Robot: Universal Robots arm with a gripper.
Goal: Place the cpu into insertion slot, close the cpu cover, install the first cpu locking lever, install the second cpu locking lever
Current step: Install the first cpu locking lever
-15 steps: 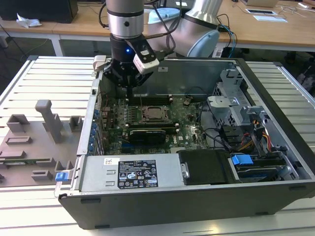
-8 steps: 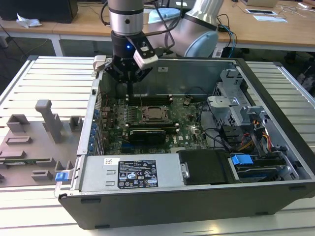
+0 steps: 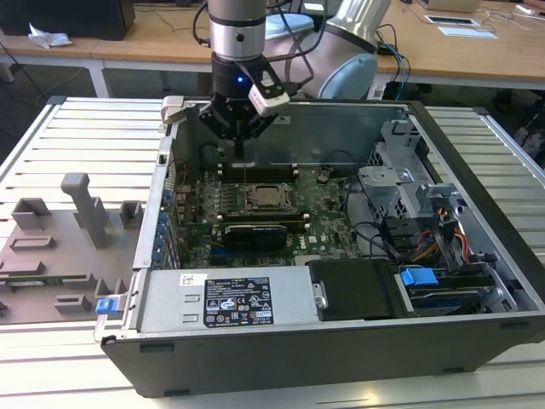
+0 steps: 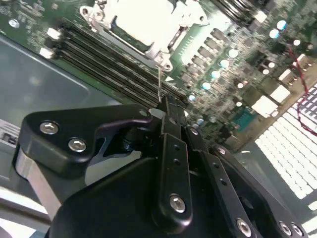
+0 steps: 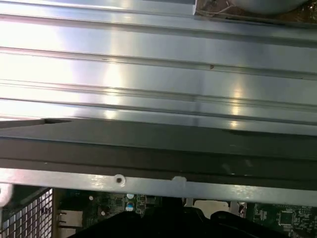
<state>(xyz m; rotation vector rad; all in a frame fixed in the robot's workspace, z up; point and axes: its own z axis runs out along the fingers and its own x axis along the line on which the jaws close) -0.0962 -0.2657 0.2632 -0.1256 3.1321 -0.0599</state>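
The cpu [image 3: 264,198] lies in the insertion slot [image 3: 248,189] in the middle of the green board. It shows as a pale square [image 4: 141,20] in the second wrist view. The silver cpu cover [image 4: 157,49] lies flat around it. A thin wire locking lever [image 4: 159,84] stands up from the slot's corner to my fingertips. In the exterior view the lever [image 3: 244,173] is a fine upright line. My gripper [image 3: 242,146] hangs over the far side of the slot, above the memory sticks. Its fingers [image 4: 168,116] are pressed together on the lever's tip.
Long black memory sticks [image 4: 99,64] run beside the slot. The open case holds a power supply [image 3: 226,302] at the front, and a drive cage [image 3: 400,183] and cables [image 3: 413,230] on the exterior view's right. A grey fixture block [image 3: 77,226] stands outside on the left. The case wall [image 5: 158,148] is close.
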